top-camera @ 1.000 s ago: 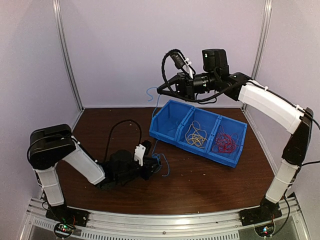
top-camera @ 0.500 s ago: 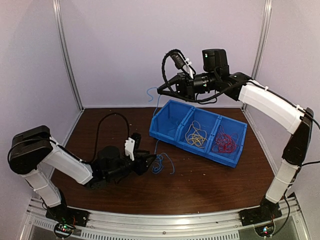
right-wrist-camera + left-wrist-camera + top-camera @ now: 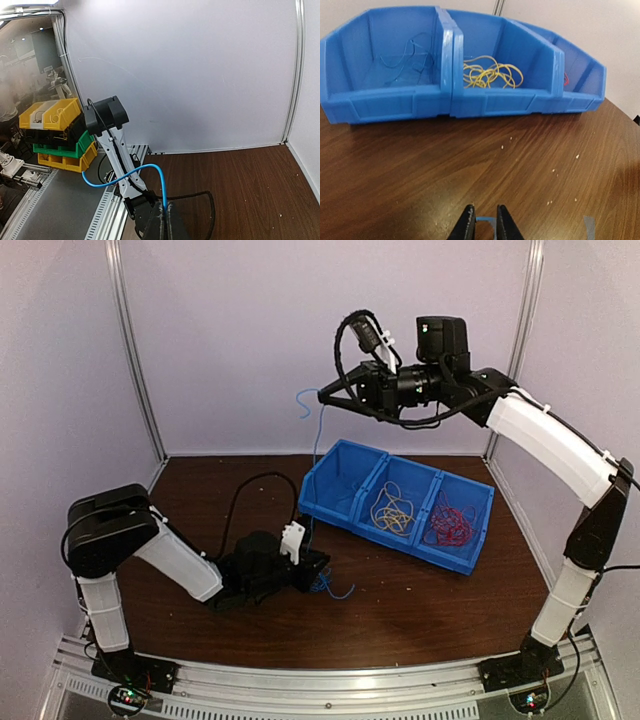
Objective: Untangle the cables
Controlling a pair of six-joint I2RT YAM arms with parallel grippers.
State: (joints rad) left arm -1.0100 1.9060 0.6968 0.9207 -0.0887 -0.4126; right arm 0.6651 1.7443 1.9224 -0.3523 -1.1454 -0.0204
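Note:
My right gripper [image 3: 323, 397] is high above the table's back, shut on a blue cable [image 3: 318, 450]; the right wrist view shows the pinch [image 3: 165, 212] and the cable's free end [image 3: 120, 175] curling left. The cable hangs down to a small blue bunch [image 3: 329, 585] on the table. My left gripper [image 3: 318, 573] lies low at that bunch. In the left wrist view its jaws [image 3: 485, 222] are nearly closed with a blue strand [image 3: 485, 219] between them. Yellow cables [image 3: 392, 512] lie in the bin's middle compartment, red cables [image 3: 452, 525] in the right one, and thin blue strands [image 3: 410, 55] in the left one.
The blue three-compartment bin [image 3: 455, 560] stands at the back right of the brown table, and fills the far side of the left wrist view [image 3: 395, 105]. A black robot cable [image 3: 245, 502] arches over the left arm. Yellow and green bins [image 3: 55, 132] are stacked outside the cell.
My left arm drew back to the left, then came forward again to the blue bunch. My right gripper rose and shifted slightly right with the blue cable. The bunch shifted a little right.

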